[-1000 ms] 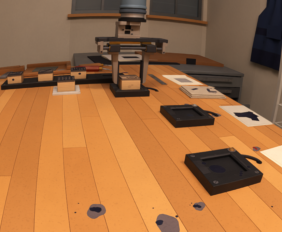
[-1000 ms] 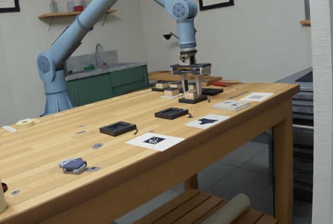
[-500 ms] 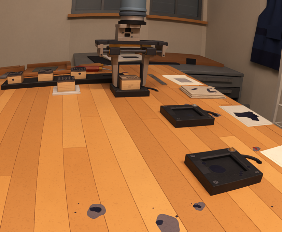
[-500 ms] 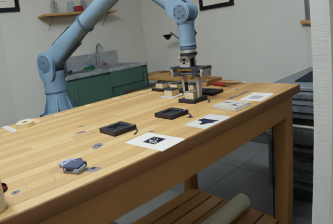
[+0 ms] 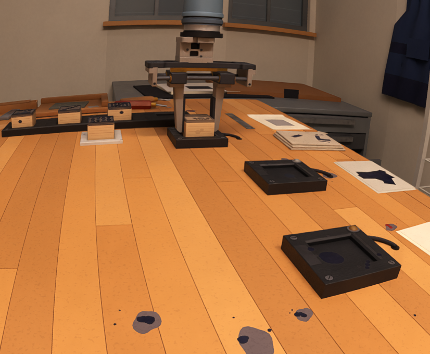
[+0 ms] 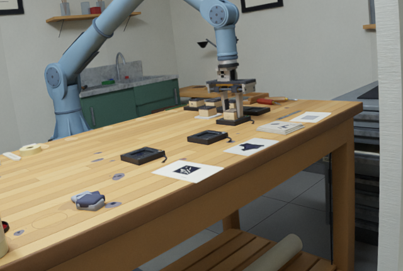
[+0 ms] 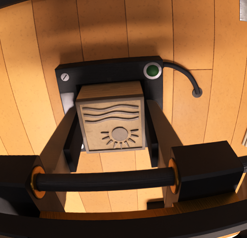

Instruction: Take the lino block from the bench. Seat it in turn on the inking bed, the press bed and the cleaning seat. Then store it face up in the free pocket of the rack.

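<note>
The lino block [image 5: 199,126] [image 7: 111,121] is a wooden block with waves and a sun carved in its pale top face. It sits face up in the far black seat [image 5: 197,139] [image 6: 233,120], whose lamp [image 7: 152,70] glows green. Two more black seats stand nearer: the middle one [image 5: 285,175] [image 6: 207,137] and the near one [image 5: 340,259] [image 6: 142,155], both holding nothing. The long black rack [image 5: 82,124] at the far left holds three other blocks. A further block [image 5: 100,128] stands on a white plate in front of it. My gripper [image 5: 197,127] [image 6: 232,114] [image 7: 112,131] straddles the lino block and is closing on its sides.
A stack of paper sheets [image 5: 308,140] lies right of the far seat. Prints [image 5: 374,175] lie along the bench's right edge. A metal ruler [image 5: 239,120] lies behind the far seat. Ink stains [image 5: 146,321] mark the near boards. A red-handled tool [image 6: 267,101] lies behind the rack.
</note>
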### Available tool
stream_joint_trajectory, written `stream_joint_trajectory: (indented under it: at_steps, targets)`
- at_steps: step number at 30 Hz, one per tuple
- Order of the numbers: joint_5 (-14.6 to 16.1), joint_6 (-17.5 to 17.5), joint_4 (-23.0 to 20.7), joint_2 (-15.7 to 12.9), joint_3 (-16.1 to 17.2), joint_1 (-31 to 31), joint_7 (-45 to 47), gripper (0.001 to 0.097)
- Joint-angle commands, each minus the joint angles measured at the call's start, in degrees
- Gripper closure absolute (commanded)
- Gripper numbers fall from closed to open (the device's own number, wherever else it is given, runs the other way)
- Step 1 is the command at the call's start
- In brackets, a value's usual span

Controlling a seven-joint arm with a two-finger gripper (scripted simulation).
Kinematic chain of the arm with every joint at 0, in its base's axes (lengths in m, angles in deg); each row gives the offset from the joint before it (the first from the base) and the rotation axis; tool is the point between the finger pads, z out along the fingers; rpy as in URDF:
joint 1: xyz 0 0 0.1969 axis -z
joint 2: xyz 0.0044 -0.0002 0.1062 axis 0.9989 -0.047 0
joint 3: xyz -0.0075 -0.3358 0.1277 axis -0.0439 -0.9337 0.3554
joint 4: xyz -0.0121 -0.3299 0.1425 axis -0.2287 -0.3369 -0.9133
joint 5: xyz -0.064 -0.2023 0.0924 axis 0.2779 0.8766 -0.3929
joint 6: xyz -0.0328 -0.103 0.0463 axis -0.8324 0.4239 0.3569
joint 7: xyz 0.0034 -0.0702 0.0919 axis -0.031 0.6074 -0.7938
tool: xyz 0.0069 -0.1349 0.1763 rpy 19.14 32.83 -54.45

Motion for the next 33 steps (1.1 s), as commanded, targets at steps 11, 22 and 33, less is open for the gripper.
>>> stream_joint_trajectory:
  at_steps: [11,22,33]
  targets:
    - [0.0,0.0,-0.1,0.1,0.0,0.0,0.0,0.0706]
    - [0.0,0.0,-0.1,0.1,0.0,0.0,0.0,0.0926]
    - [0.0,-0.2,-0.1,0.2,0.0,0.0,0.0,0.0941]
